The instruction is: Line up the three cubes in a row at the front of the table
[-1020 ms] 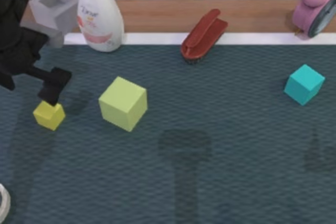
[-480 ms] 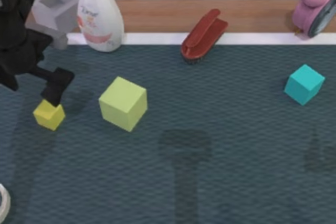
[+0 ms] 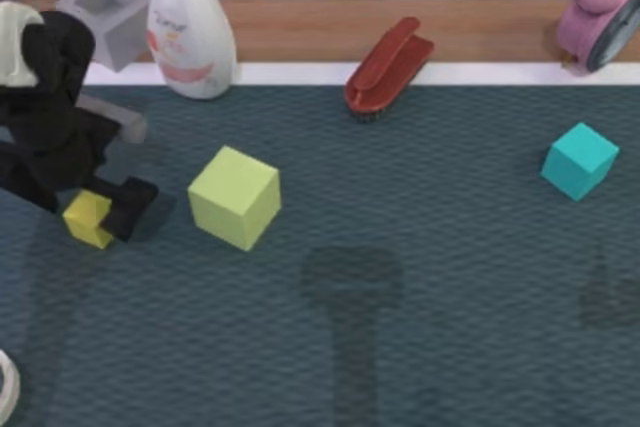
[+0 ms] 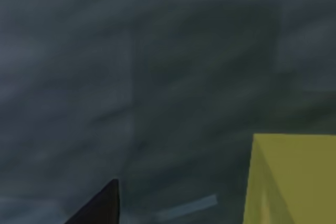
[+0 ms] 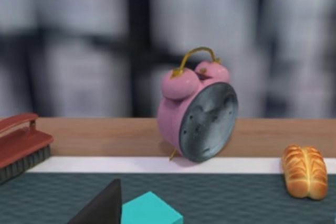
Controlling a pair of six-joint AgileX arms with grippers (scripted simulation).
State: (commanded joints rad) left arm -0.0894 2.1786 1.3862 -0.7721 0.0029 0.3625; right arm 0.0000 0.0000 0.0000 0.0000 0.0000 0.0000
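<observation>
My left gripper (image 3: 100, 209) sits low at the left side of the table (image 3: 420, 347), its fingers spread open around the small bright yellow cube (image 3: 86, 218); one dark finger (image 3: 130, 209) stands on the cube's right side. In my left wrist view the same cube (image 4: 294, 182) fills a corner, with a fingertip (image 4: 100, 208) apart from it. The pale yellow-green cube (image 3: 235, 197) rests just to the right, the two cubes apart. The teal cube (image 3: 579, 160) lies well apart at the table's right side. My right arm is out of the top view; its wrist view shows a fingertip (image 5: 102, 208) beside the teal cube (image 5: 150, 211) and a pink alarm clock (image 5: 199, 114); whether those fingers are open I cannot tell.
</observation>
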